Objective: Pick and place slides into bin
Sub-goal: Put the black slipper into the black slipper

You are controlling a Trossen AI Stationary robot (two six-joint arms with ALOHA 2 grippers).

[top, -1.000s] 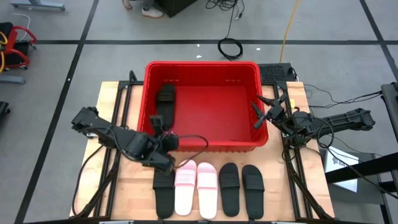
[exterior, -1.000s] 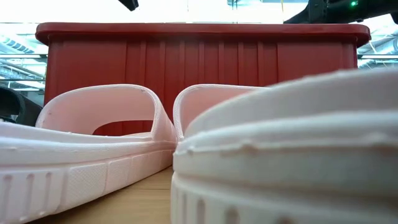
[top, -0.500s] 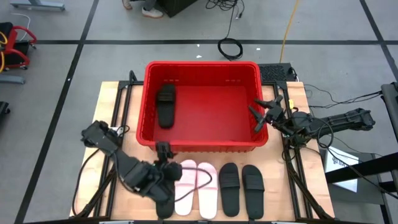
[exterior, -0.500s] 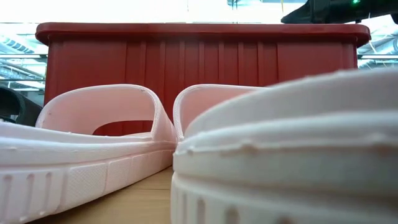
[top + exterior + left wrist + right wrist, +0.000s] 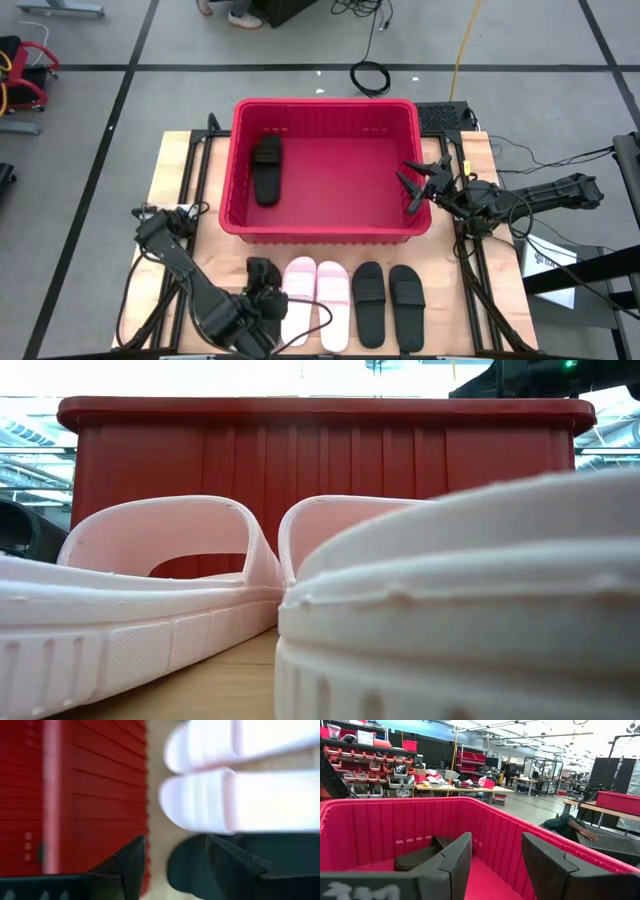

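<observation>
High view: one black slide (image 5: 265,169) lies in the red bin (image 5: 325,233); pink pair (image 5: 316,300) and three black slides (image 5: 388,303) line the bench (image 5: 170,190).

Left wrist view: left end effector (image 5: 175,862) spread over a black slide (image 5: 235,865).

Right wrist view: right end effector (image 5: 496,857) spread at the bin's rim.

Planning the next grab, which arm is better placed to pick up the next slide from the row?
Left. The left gripper is open over the row's end black slide, beside the pink slides. The right gripper, also open, sits at the bin rim, away from the row.
</observation>
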